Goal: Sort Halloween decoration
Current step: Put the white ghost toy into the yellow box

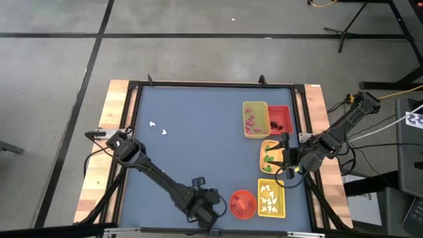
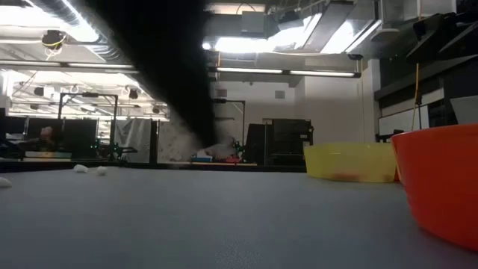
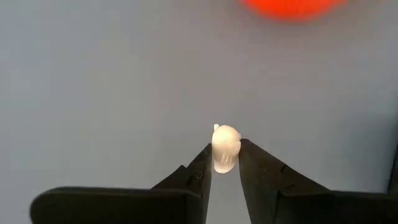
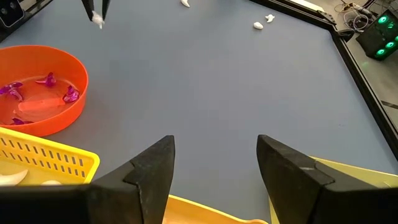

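Blue-grey table top [image 1: 198,139] within a dark frame on wooden boards. Directly on it: three white ghost pieces [image 1: 158,127] at the left, a round orange bowl [image 1: 242,203] near the front edge, and yellow trays [image 1: 271,198] and a red tray [image 1: 279,118] along the right.

No text, label, brand, number or sign can be read in any of the views. In the high view a small white tag with dark marks shows at the right edge, beyond the table, but its marks cannot be made out.
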Controlling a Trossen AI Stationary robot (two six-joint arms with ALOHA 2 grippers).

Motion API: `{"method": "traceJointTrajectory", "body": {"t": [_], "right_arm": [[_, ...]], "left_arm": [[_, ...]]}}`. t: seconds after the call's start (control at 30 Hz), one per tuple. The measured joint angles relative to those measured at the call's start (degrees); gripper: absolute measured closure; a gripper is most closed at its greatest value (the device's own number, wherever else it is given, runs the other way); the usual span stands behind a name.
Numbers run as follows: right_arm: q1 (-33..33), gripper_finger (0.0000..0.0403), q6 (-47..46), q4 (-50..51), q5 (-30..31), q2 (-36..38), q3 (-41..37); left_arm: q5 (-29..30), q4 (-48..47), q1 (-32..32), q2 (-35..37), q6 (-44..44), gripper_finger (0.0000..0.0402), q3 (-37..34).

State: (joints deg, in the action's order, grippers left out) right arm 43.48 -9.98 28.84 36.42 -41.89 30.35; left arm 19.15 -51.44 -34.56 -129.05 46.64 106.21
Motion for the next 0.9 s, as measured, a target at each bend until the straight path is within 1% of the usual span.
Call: {"method": "traceJointTrajectory", "body": {"t": [0.13,0.37,0.6,0.77,0.9], "right_arm": [[0.0,0.0178,0.0,0.0,0.0,0.0,0.0],[0.0,0.0178,0.0,0.0,0.0,0.0,0.0],[0.0,0.0178,0.0,0.0,0.0,0.0,0.0],[0.0,0.0178,0.0,0.0,0.0,0.0,0.0],[0.0,0.0178,0.0,0.0,0.0,0.0,0.0]], "left_arm": [[1.3,5.0,3.1,0.0,-7.5,0.0340,0.9],[0.9,21.6,8.6,0.1,-23.9,0.0340,1.0],[-3.8,33.7,12.2,0.2,-35.8,0.0340,1.0],[-4.7,45.0,14.0,-0.5,-42.5,0.0340,1.0],[-10.6,56.8,15.2,-3.6,-44.3,0.0340,1.1]]}}
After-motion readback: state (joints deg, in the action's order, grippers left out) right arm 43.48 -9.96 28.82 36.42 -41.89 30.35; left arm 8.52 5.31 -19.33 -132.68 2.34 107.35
